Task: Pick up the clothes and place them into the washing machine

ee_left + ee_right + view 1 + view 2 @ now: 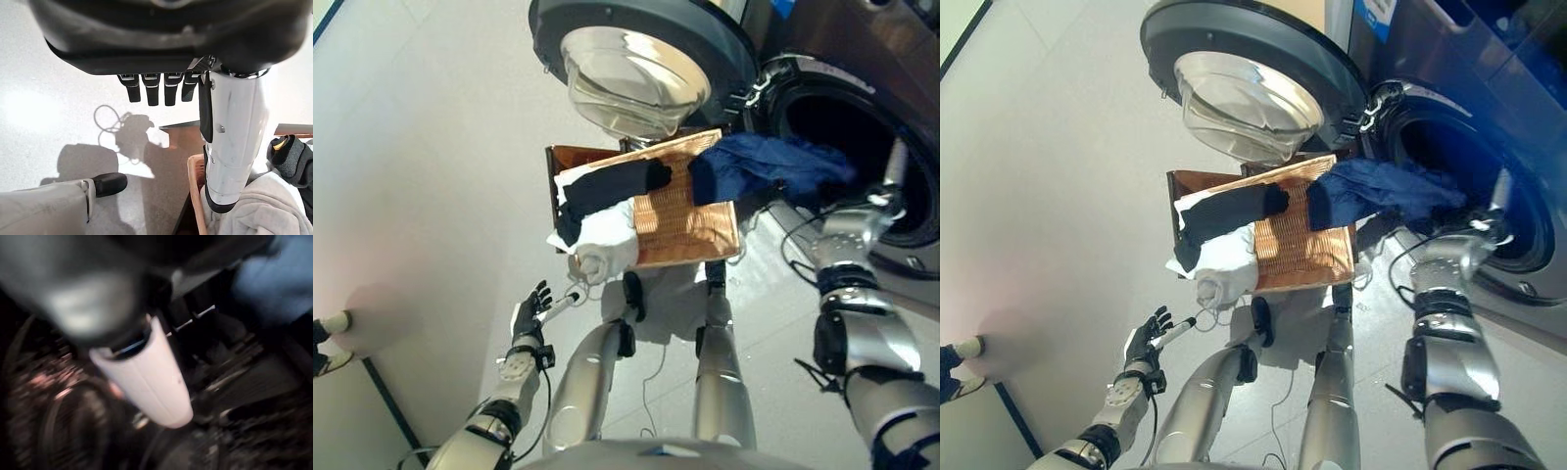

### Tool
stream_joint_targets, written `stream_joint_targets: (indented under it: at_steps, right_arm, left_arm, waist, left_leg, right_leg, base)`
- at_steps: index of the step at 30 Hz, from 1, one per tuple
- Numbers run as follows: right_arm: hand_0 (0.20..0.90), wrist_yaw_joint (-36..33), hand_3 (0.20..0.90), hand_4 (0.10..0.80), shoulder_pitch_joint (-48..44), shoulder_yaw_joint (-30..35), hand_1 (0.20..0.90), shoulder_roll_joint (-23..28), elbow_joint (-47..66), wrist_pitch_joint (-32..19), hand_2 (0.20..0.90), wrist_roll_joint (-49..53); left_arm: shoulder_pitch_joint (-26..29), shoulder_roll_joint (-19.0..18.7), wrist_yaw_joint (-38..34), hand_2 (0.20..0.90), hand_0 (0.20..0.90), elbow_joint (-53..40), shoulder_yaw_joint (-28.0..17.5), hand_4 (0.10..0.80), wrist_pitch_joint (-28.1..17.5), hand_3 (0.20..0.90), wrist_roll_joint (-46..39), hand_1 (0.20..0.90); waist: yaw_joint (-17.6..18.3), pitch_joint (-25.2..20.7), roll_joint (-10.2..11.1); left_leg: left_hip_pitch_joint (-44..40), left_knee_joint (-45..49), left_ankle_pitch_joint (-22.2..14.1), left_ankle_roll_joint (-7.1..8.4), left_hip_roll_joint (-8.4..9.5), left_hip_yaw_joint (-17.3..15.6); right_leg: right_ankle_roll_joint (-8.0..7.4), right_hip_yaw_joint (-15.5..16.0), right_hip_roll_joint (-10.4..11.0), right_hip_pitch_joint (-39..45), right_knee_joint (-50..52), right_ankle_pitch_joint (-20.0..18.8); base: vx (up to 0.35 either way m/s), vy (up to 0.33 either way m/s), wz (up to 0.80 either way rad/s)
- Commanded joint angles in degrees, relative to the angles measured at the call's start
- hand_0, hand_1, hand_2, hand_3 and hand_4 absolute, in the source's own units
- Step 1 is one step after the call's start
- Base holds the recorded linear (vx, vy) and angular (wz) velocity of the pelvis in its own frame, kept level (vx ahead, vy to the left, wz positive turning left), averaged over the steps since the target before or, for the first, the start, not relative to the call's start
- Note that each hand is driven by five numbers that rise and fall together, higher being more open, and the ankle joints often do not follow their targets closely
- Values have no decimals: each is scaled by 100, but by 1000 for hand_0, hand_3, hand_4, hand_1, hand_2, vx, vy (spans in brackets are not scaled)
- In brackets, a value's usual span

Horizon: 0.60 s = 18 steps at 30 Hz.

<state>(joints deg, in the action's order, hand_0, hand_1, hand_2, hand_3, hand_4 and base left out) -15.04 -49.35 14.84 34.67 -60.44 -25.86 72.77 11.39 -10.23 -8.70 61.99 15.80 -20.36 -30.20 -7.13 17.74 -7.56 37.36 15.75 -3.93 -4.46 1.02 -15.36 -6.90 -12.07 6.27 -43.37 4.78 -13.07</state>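
Right robot hand [146, 377]: reaches into the washing machine's [862, 88] drum opening; head views show the forearm still outside the rim, the hand itself partly visible at the drum mouth. Own wrist view is smeared: white thumb cover over dark perforated drum wall, a patch of blue at one corner. The fingers are curled; cannot tell whether they grip cloth.

Blue garment [773, 166]: drapes from the basket's far right corner across the gap and into the drum mouth, touching the right forearm's line. Long axis runs basket-to-drum, leading end pointing into the machine, trailing end resting on the basket rim. Judgement: transfer partly done; this piece is half in.

Left robot hand [530, 311]: low beside the basket's near left corner, fingers straight and spread, holding nothing. Wrist view confirms straight fingers over bare floor.

Basket [690, 220], woven, on a low brown stand before the open door [636, 59]. Left half carries a black garment [607, 188] lying across a white garment [602, 235], which spills over the near left edge. The black one's long axis runs left to right across the basket.

Judgement: the right arm is nearer the blue piece and the drum; the trailing end lies back toward the basket from that hand. The left hand is nearer the white and black pieces.
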Motion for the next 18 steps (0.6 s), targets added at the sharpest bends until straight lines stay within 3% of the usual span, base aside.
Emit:
stream_joint_targets:
  at_steps: [1,8,12,18]
  right_arm:
    - [200,-48,200,300,-588,-137,200,913,61,-552,200,129]
    - [200,-405,200,300,-1539,-399,200,1807,-4,-715,200,196]
    - [200,-470,200,300,-1874,-570,200,2045,-23,-766,200,181]
    - [200,-441,200,300,-1946,-981,200,2106,-312,-403,200,-232]
  left_arm:
    - [-189,-307,-93,900,900,295,-130,800,-149,900,-30,900]
    - [-224,-384,-146,900,900,363,-63,800,-111,900,-13,900]
    - [-254,-387,-164,900,900,386,-37,800,-106,900,-16,900]
    - [-195,-391,-196,900,900,412,-12,800,-81,900,52,900]
  waist:
    - [-187,-277,-284]
    - [-200,-378,-236]
    - [-197,-412,-221]
    - [-202,-363,-162]
  left_leg:
    - [-616,-1495,657,543,-21,370]
    - [-653,-1545,672,565,-30,367]
    - [-664,-1561,676,577,-30,387]
    - [-662,-1558,693,583,-57,379]
  right_leg:
    - [269,403,-387,408,816,1103]
    - [257,400,-402,445,789,1087]
    - [259,395,-410,454,785,1087]
    - [267,409,-418,461,793,1084]
  base:
    - [0,0,0]
    - [0,0,0]
    - [6,-3,-1]
    - [0,-24,0]
